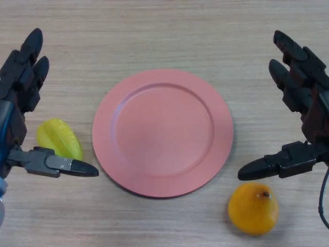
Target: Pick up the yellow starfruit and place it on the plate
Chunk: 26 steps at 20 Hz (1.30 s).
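Observation:
A yellow starfruit (58, 138) lies on the wooden table just left of a pink plate (162, 133). The plate is empty. My left hand (20, 98) hovers over the starfruit at the left edge, fingers straight and open, thumb (67, 165) stretched out in front of the fruit, not gripping it. My right hand (303, 103) is open at the right edge, fingers straight, thumb (272, 165) pointing toward the plate, holding nothing.
An orange pear-shaped fruit (253, 208) lies on the table at the front right, below my right thumb and just off the plate's right rim.

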### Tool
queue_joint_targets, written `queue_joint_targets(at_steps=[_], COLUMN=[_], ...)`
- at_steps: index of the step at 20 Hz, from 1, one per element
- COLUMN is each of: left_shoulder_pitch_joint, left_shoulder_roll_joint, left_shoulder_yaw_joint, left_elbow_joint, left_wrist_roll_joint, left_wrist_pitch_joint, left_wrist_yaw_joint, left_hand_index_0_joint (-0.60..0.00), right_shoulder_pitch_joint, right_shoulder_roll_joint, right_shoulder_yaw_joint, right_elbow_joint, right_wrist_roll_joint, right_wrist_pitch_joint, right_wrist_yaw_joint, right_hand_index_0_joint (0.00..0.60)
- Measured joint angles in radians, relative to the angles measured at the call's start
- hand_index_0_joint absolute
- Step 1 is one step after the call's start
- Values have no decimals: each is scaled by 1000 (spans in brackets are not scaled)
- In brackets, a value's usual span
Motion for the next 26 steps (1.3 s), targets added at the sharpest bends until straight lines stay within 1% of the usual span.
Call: queue_joint_targets(at_steps=[7, 9, 12, 14, 15, 16, 17, 19, 20, 23, 26], left_shoulder_pitch_joint=[1, -7, -17, -33, -48, -54, -54, -60, -76, -129, -166], left_shoulder_roll_joint=[1, 17, 23, 53, 61, 61, 61, 62, 64, 101, 103], left_shoulder_yaw_joint=[14, 18, 20, 20, 24, 25, 25, 18, 13, -8, -41], left_elbow_joint=[15, 149, 300, 371, 422, 464, 507, 578, 631, 808, 901], left_wrist_roll_joint=[0, 40, 50, 44, 40, 38, 22, 20, 35, 140, 137], left_wrist_pitch_joint=[-4, -115, -195, -238, -270, -306, -307, -313, -338, -414, -469], left_wrist_yaw_joint=[0, 0, 15, 19, 18, 17, 0, -3, -3, 8, 29], left_hand_index_0_joint=[0, 0, 0, 0, 0, 0, 0, 0, 0, 0, 0], right_shoulder_pitch_joint=[10, 10, 10, 11, 11, 10, 11, 14, 15, 17, 25], right_shoulder_roll_joint=[0, 0, 0, 0, 0, 0, 0, 0, 0, 0, 0], right_shoulder_yaw_joint=[-1, -3, -4, -4, -5, -5, -6, -10, -12, -26, -28], right_elbow_joint=[-3, -9, -9, -9, -9, -9, -10, -17, -20, -25, -28], right_wrist_roll_joint=[2, 3, 3, 3, 3, 4, 4, 3, 3, 3, 3], right_wrist_pitch_joint=[0, 1, 2, 10, 10, 10, 11, 17, 23, 28, 28], right_wrist_yaw_joint=[1, 1, 0, 0, 0, 0, 0, 0, -1, -4, -5], right_hand_index_0_joint=[0, 0, 0, 0, 0, 0, 0, 0, 0, 0, 0])
